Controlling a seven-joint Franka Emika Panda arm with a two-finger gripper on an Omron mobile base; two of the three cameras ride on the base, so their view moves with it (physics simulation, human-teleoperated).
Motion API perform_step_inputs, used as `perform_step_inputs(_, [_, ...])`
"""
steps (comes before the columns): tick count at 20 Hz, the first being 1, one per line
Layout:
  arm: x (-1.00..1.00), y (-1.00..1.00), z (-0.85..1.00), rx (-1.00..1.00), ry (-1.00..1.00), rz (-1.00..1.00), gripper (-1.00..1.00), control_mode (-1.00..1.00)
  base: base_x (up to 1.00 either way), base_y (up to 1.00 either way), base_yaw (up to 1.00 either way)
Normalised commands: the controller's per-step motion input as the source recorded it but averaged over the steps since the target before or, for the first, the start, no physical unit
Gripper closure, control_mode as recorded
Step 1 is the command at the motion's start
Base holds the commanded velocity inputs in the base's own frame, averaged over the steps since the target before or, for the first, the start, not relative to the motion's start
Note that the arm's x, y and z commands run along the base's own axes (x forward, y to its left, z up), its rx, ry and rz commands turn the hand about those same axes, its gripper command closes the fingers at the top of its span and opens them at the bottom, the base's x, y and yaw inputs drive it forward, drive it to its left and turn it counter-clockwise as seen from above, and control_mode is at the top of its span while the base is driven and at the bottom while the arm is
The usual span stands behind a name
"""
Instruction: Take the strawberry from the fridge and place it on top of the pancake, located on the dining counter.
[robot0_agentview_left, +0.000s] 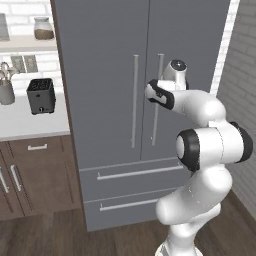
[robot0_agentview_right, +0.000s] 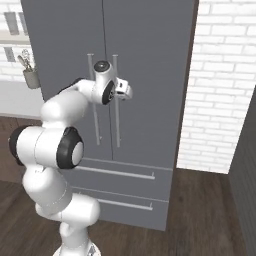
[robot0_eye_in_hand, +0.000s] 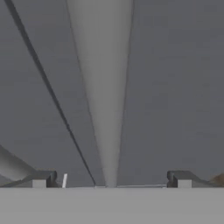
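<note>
Left base view: the fridge (robot0_agentview_left: 115, 100) stands shut, both doors flush and both bottom drawers in. The arm reaches forward at handle height; its wrist sits over the right door's handle (robot0_agentview_left: 157, 107), with the left door's handle (robot0_agentview_left: 134, 100) just beside it. To the left, a tabletop (robot0_agentview_left: 30, 127) over brown cabinets carries a black toaster (robot0_agentview_left: 41, 96). The strawberry is presumably still inside the fridge; with the doors closed this cannot be checked.

Right base view: the hand (robot0_agentview_right: 128, 92) points at the door face, right at the right door's handle (robot0_agentview_right: 116, 100), near the seam between the doors. Whether it touches the bar cannot be told from here.

Hand view: the silver bar (robot0_eye_in_hand: 103, 87) runs up the middle, between the two fingertips (robot0_eye_in_hand: 41, 179), which stand wide apart and released, gripping nothing.

Judgement: the step in hand is opening the fridge, so the task has barely begun. Next the hand needs to clench on the bar, then pull in an arc about the door's hinge.
</note>
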Motion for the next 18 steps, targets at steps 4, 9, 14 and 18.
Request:
perform_step_inputs(4, [0.17,-0.07,-0.23,0.00,-0.04,0.00,-1.00,-1.00,0.00,0.00,0.00])
perform_step_inputs(9, [0.21,0.00,-0.21,0.00,-0.07,0.00,-1.00,-1.00,0.00,0.00,0.00])
perform_step_inputs(14, [0.28,0.05,-0.02,0.00,-0.10,0.00,-1.00,-1.00,0.00,0.00,0.00])
perform_step_inputs(18, [0.37,0.00,0.00,0.00,-0.11,0.01,-1.00,-1.00,0.00,0.00,0.00])
